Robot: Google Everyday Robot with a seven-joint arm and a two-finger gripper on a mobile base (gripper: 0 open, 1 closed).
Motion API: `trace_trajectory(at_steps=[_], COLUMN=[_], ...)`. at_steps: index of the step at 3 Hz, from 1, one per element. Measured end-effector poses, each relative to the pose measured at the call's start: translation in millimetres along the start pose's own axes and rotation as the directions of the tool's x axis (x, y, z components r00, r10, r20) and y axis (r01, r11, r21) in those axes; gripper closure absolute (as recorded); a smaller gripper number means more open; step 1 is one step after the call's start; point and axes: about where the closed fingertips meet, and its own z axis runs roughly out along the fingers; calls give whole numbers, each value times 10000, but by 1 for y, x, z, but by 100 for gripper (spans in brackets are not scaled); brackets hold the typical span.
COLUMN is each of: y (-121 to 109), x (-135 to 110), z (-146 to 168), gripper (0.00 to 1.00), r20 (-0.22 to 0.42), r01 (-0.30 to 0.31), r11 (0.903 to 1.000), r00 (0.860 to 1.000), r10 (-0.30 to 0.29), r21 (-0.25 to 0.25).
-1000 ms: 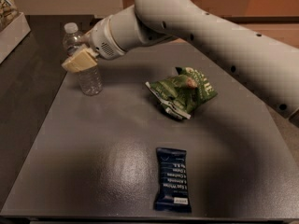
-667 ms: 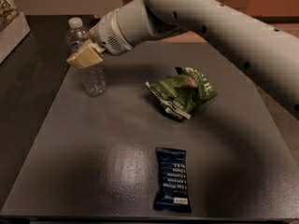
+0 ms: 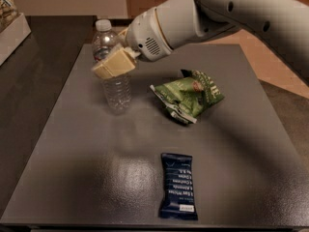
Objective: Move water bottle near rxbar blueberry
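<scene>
The gripper (image 3: pixel 112 65) sits at the far left of the grey table (image 3: pixel 63 168), its cream fingers (image 3: pixel 116 62) closed across the middle of the water bottle (image 3: pixel 117 92), one pad in front and the other, it seems, hidden behind; the bottle stands upright, white cap up, though whether its base rests on the table or hangs just clear I cannot tell. The rxbar blueberry (image 3: pixel 178 186) lies flat near the front edge, well apart from the bottle; a crumpled green chip bag (image 3: pixel 189 96) lies between the two, off to the side. The bottle looks light, thin-walled and ribbed, so it would likely dent or slip under a hard squeeze; a hold at the waist, around the label band, looks soundest, keeping it upright.
</scene>
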Motion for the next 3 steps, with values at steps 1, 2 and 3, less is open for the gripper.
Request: trace_trajectory(at_steps=[1, 2, 3], y=[26, 48, 66], x=[23, 44, 61], z=[-36, -60, -74], gripper=[100, 100, 100], r20=[-27, 15, 22], r01=[-476, -830, -923], r11=[9988, 9965, 9957], r00=[9989, 9965, 9957], r10=[476, 830, 923], r21=[-65, -76, -66])
